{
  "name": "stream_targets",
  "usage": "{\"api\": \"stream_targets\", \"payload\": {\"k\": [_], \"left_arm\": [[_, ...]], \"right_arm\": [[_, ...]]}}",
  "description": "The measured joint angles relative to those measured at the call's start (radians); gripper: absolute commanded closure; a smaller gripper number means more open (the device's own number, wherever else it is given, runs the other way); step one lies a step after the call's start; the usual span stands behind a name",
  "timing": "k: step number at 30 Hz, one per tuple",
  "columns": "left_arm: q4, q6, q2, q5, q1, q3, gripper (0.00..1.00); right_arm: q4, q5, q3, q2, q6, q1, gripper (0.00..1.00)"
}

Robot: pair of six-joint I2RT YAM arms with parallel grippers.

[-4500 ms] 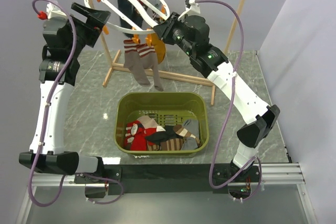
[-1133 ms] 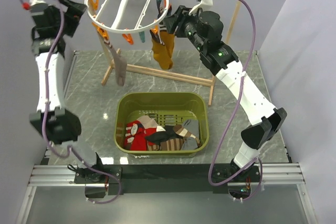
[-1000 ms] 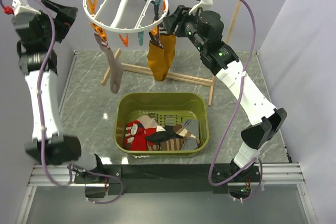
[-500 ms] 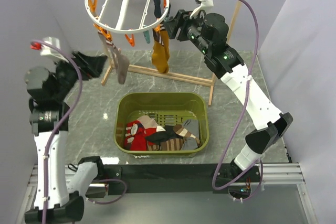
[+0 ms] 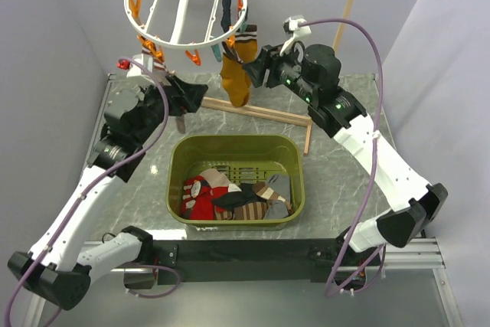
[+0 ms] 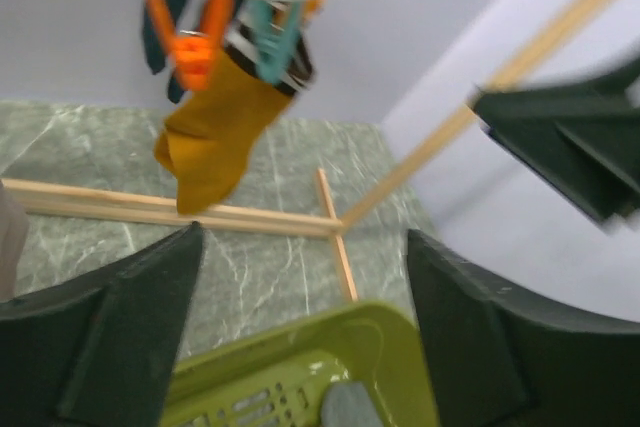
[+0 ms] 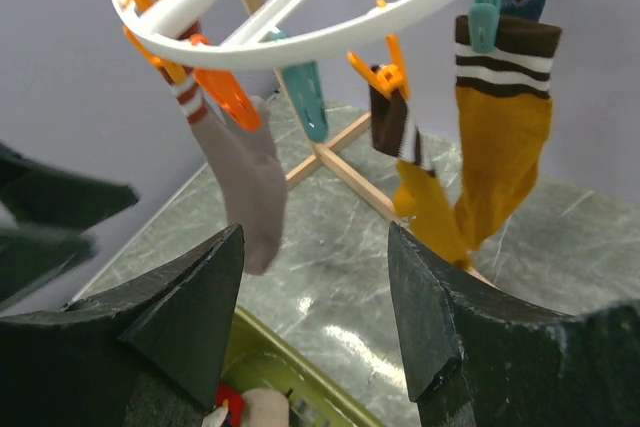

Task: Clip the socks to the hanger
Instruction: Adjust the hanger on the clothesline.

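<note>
The white ring hanger (image 5: pixel 152 37) hangs from the rack rod with orange and teal clips. Two mustard socks (image 5: pixel 235 76) with brown striped cuffs hang clipped on its right side, and a grey-taupe sock (image 7: pixel 246 185) on its left. More socks lie in the green basket (image 5: pixel 233 141), among them a red one (image 5: pixel 200 197) and a brown striped one (image 5: pixel 256 206). My left gripper (image 5: pixel 190 97) is open and empty, below the ring's left side and above the basket's back left. My right gripper (image 5: pixel 256 67) is open and empty too, just right of the mustard socks.
The wooden garment rack (image 5: pixel 351 7) stands at the back, its base bar (image 5: pixel 264 113) running between the hanger and the basket. Grey walls close in on both sides. In the left wrist view the right gripper's dark fingers (image 6: pixel 570 147) show at the right.
My left arm has swung down from high at the left wall to just behind the basket. My right gripper has dropped a little, below the ring's rim. The hanging socks have swayed.
</note>
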Motion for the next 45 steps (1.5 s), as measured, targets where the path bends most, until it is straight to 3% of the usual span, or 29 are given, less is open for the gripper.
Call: {"api": "stream_targets", "payload": {"k": [6, 12, 21, 25, 33, 41, 45], "left_arm": [[0.048, -0.06, 0.081, -0.187, -0.038, 0.003, 0.19], [0.064, -0.069, 0.149, -0.255, -0.047, 0.051, 0.24], [0.043, -0.052, 0.23, -0.328, -0.032, 0.205, 0.22], [0.028, -0.045, 0.232, -0.304, 0.019, 0.205, 0.24], [0.025, -0.003, 0.28, -0.121, 0.129, 0.23, 0.24], [0.04, 0.014, 0.287, 0.013, 0.143, 0.23, 0.23], [0.055, 0.006, 0.289, 0.0, 0.117, 0.23, 0.2]], "right_arm": [[0.023, 0.034, -0.039, -0.025, 0.011, 0.011, 0.35], [0.031, 0.083, -0.011, 0.009, 0.039, 0.012, 0.35], [0.034, 0.106, 0.001, 0.043, 0.042, 0.012, 0.35], [0.042, 0.104, 0.002, 0.043, 0.042, 0.012, 0.35], [0.1, -0.018, 0.0, 0.043, -0.003, 0.012, 0.35], [0.15, -0.151, -0.002, 0.053, -0.076, 0.028, 0.36], [0.149, -0.149, -0.002, 0.076, -0.098, 0.043, 0.36]]}}
